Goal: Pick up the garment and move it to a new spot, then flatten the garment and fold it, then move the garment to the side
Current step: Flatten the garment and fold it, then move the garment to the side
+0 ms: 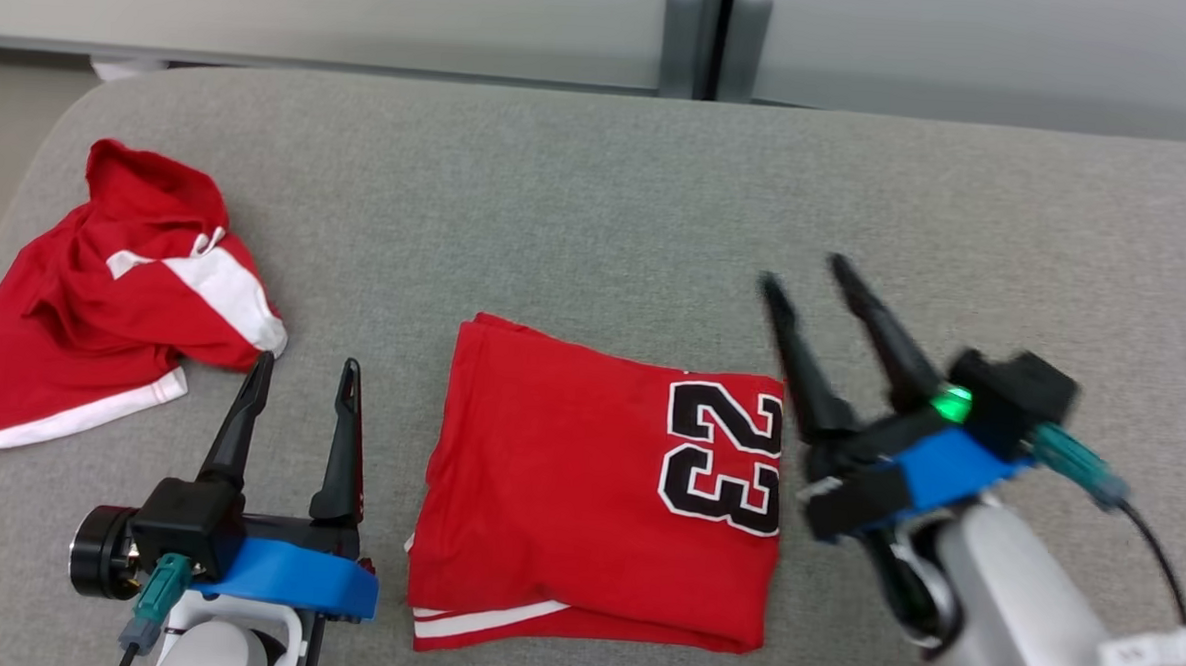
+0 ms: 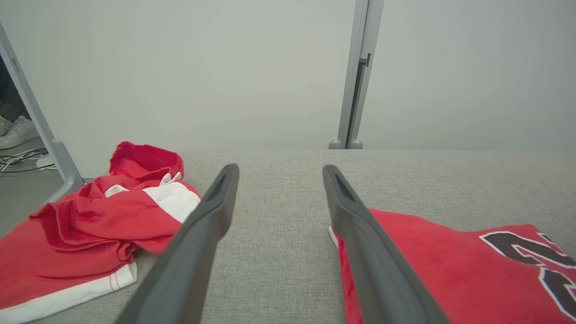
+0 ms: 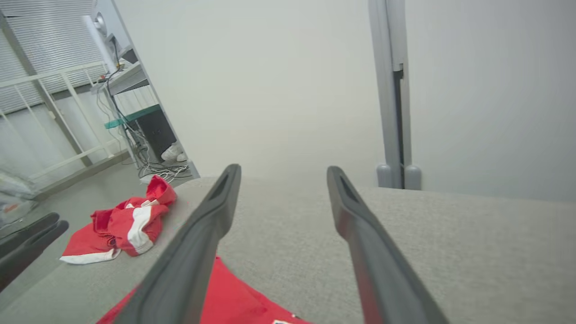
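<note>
two soft red garments on grey woven upholstery (image 1: pixel 599 203): folded rectangular red jersey (image 1: pixel 596 493), lower centre; crumpled white-trimmed red garment (image 1: pixel 104 302), left. left gripper (image 1: pixel 307 361) and blurred right gripper (image 1: pixel 804 272) seemingly both splayed, empty.

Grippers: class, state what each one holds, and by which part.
Nothing is held. The left gripper and the right gripper stand open and empty, either side of the folded red garment.

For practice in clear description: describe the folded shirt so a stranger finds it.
Start at the grey cushion. At the middle of its near edge lies the folded shirt. Unlike the crumpled red garment to its left, it is flat and shows a black 23.
</note>
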Tool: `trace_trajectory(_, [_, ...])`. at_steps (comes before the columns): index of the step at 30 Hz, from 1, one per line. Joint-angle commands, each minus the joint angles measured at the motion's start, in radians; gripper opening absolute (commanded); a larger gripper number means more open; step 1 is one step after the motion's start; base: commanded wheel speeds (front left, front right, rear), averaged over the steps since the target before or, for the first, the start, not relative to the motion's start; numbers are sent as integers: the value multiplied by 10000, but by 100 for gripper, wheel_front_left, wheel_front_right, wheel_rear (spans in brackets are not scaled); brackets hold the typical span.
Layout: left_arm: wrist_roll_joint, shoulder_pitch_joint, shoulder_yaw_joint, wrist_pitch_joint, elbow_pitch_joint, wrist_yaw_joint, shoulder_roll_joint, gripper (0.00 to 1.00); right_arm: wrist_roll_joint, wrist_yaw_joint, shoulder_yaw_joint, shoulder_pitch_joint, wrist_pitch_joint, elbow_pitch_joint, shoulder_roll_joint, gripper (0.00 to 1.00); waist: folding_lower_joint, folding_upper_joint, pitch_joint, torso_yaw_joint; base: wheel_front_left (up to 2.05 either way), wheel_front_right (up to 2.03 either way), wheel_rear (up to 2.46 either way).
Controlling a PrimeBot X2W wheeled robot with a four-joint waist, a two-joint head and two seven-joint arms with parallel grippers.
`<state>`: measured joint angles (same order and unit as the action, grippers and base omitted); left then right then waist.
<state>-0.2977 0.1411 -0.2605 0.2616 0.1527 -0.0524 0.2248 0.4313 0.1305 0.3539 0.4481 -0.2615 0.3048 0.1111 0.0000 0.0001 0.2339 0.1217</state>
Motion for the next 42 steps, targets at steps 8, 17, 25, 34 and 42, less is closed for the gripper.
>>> trace_trajectory(8, [70, -462, 28, -104, 100, -129, 333, 100, -1023, 4, -2584, -2637, 409, -1266, 480, 100, 0, -1, -772, -480, 0, 0, 0])
trace_trajectory(17, [132, -1061, -101, -136, 196, -195, 542, 100, -2010, 3, -3813, -4756, 1468, -3005, 98, 100, 0, -1, -1483, -671, 0, 0, 0])
trace_trajectory(25, [5, -1594, -261, -188, 316, -154, 588, 100, -2295, 3, -4292, -6003, 2193, -4136, -243, 100, 0, -1, -2069, -725, 0, 0, 0])
trace_trajectory(34, [-126, -1849, -374, -264, 449, -177, 577, 100, -2421, 3, -4482, -6592, 2580, -4576, -384, 100, 0, -1, -2344, -665, 0, 0, 0])
trace_trajectory(42, [-209, -1849, -359, -220, 481, -198, 630, 100, -2491, 3, -4507, -6660, 2709, -4752, -410, 100, 0, -1, -2343, -694, 0, 0, 0])
